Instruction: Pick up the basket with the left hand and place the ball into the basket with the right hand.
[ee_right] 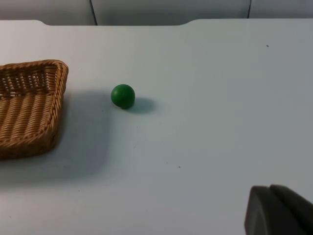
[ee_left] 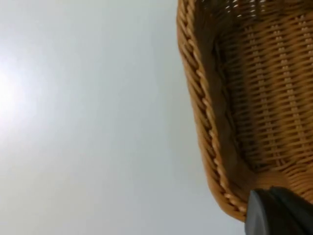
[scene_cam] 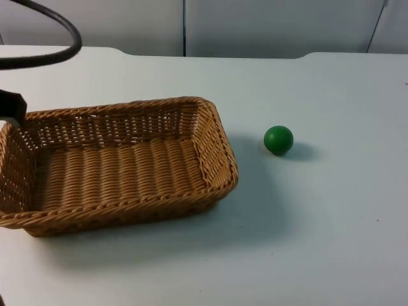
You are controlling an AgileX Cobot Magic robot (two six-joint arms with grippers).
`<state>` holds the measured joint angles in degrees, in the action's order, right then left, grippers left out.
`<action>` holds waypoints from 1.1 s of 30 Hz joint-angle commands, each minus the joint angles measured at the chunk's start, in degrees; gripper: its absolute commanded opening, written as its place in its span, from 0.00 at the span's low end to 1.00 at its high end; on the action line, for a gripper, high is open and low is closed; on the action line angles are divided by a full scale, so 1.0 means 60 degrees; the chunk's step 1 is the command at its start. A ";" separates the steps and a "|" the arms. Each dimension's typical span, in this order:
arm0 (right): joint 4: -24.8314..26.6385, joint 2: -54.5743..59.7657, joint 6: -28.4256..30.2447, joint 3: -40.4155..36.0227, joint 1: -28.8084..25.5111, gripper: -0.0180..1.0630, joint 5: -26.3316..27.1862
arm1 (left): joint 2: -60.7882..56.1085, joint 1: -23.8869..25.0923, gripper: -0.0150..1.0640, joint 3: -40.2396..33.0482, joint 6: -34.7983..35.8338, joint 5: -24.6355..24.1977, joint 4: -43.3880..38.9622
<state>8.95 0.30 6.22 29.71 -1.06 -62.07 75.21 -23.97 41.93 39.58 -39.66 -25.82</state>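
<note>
Your left tool (scene_cam: 11,109) sits at the basket's (scene_cam: 121,162) far-left rim; can't tell if it's clamped. The ball (scene_cam: 278,139) rests on the table (scene_cam: 331,223), right of the basket. So whether the basket is held stays open. The right arm waits.

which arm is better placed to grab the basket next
Left. The left gripper is already at the basket rim's left end, its fingertip beside the weave. The right arm waits far back, facing the green ball.

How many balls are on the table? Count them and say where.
1. The ball lies on the table, right of the basket, apart from it.
</note>
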 commanded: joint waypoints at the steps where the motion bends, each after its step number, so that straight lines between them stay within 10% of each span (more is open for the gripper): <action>1: 0.0059 -0.0050 -0.0034 -0.0045 -0.0069 0.01 0.0110 | 0.0212 -0.0019 0.01 -0.0003 0.0069 0.0483 0.0235; 12: 0.0059 -0.0050 -0.0034 -0.0045 -0.0069 0.01 0.0110 | 0.1511 -0.0019 0.09 -0.0003 -0.0083 0.0691 0.0165; 20: 0.0059 -0.0050 -0.0034 -0.0045 -0.0069 0.01 0.0110 | 0.2579 -0.0019 0.59 -0.0003 0.1311 0.1341 -0.1510; 33: 0.0059 -0.0050 -0.0034 -0.0045 -0.0069 0.01 0.0110 | 0.3314 0.0502 0.61 0.0018 0.4000 0.2179 -0.4503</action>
<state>8.95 0.30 6.22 29.71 -1.06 -62.07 94.43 -22.04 41.93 61.68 -27.76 -51.82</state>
